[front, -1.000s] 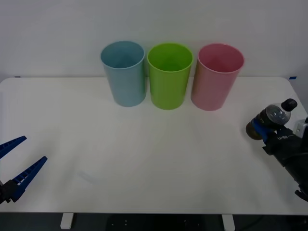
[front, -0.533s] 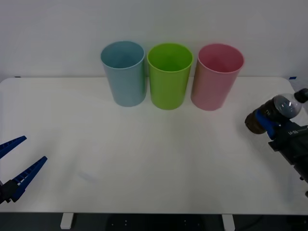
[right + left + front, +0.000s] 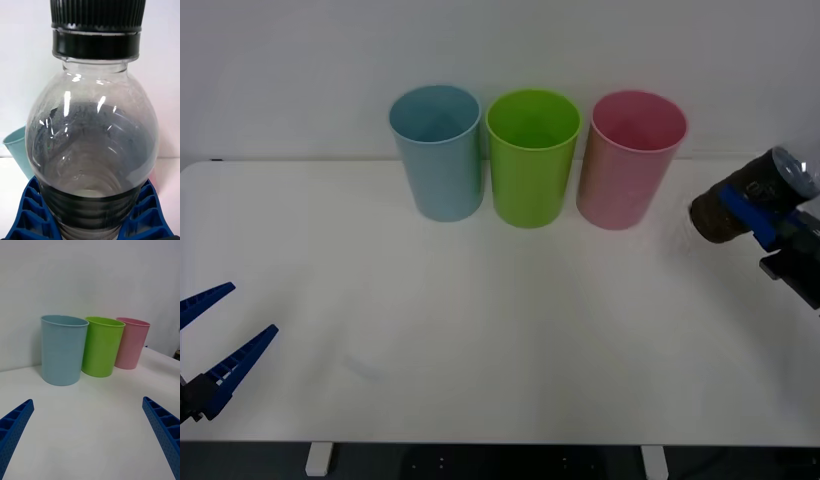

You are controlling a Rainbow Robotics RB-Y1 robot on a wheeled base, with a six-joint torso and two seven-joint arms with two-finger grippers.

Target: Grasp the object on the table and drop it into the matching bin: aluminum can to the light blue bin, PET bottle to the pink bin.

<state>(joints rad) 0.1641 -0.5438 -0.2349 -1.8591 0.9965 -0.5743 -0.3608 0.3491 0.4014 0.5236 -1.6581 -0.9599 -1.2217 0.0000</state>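
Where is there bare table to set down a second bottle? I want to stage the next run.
The wide white table in front of the three bins is bare, between the open left gripper and the right gripper holding the PET bottle aloft. The back edge is crowded: light blue bin, green bin, pink bin.

A lab-like test setup: a bare white table (image 3: pixel 480 320) against a plain white wall (image 3: pixel 500 50).

**Blue ribbed fingers, black wrists**

The left gripper (image 3: pixel 215 340) has two long, tapering blue fingers (image 3: pixel 161 427), ribbed with open cells and dotted pads, on a black base. The right gripper (image 3: pixel 755 215) has matching blue fingers (image 3: pixel 28 215) on a black body.
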